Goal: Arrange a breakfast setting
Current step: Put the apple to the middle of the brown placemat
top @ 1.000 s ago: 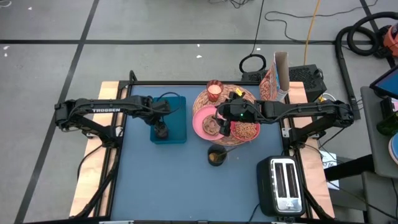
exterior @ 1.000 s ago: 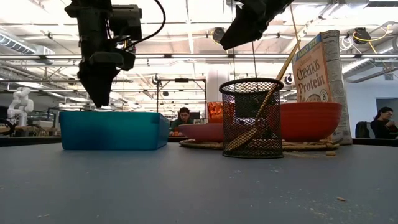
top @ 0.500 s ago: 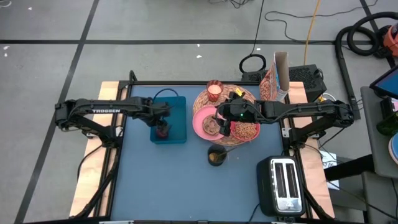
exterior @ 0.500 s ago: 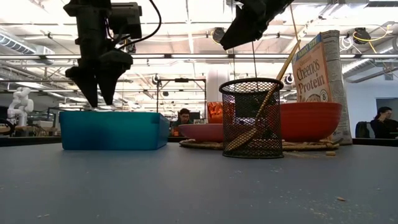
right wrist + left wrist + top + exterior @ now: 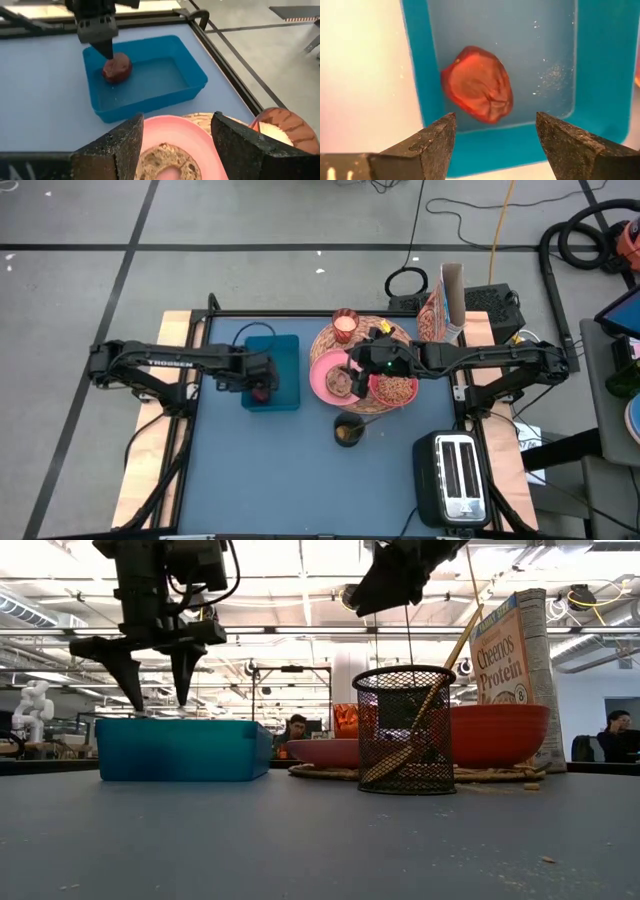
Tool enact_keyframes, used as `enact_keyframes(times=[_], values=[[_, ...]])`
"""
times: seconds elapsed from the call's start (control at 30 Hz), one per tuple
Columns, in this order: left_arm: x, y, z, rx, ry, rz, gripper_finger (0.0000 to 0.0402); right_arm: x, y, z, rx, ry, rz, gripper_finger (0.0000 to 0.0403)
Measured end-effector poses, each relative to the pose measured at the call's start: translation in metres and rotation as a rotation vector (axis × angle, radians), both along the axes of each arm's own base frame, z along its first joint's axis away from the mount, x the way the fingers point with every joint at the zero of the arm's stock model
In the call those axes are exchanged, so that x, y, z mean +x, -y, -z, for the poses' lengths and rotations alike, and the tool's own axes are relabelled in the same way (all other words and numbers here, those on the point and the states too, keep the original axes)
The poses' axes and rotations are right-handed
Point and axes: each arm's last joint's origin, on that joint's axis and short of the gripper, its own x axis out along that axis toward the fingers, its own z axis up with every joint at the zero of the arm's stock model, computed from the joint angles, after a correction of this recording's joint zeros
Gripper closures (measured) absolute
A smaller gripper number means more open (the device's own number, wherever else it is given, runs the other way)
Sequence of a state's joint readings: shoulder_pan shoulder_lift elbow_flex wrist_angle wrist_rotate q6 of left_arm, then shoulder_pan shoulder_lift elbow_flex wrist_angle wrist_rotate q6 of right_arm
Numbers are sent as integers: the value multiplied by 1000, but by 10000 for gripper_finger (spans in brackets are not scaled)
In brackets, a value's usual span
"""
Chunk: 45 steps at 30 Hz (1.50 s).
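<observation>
A small dark-red fruit [image 5: 477, 82] lies on the floor of a teal bin [image 5: 285, 355], toward the bin's near end; it also shows in the right wrist view [image 5: 117, 67]. My left gripper [image 5: 495, 117] is open and hangs just above the bin [image 5: 180, 750], one finger on either side of the fruit, touching nothing. My right gripper [image 5: 175, 150] is open and empty above the pink plate [image 5: 322, 375], which lies on the round straw placemat [image 5: 322, 340]. The coral-red bowl [image 5: 395, 390], candle glass [image 5: 345, 326] and Cheerios Protein box [image 5: 505, 645] stand on or by the mat.
A brown round bread piece [image 5: 160, 160] lies on the pink plate. A black mesh cup [image 5: 405, 730] holding a wooden utensil stands just in front of the mat. A toaster [image 5: 455, 475] sits at the near right corner. People sit in the room beyond the table.
My left gripper has turned while staying above the teal bin. The dark-red fruit, hidden under the gripper a second ago, now shows in the bin between the fingers.
</observation>
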State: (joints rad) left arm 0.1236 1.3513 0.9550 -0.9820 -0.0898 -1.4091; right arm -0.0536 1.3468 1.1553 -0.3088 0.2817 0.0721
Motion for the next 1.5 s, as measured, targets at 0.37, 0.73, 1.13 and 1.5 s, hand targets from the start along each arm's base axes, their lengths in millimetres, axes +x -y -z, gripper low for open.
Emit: enact_keyframes(times=[0.37,0.73,1.13,1.5], values=[[9,5,11,-25,-18,-129,126,0,0,-1,2,10,2,181],[14,4,27,-14,-104,-204,126,1,0,-1,2,15,1,181],[27,-6,47,29,-128,-245,126,2,0,19,-1,60,0,181],[34,-8,59,65,-138,-236,125,2,-1,37,3,153,-29,181]])
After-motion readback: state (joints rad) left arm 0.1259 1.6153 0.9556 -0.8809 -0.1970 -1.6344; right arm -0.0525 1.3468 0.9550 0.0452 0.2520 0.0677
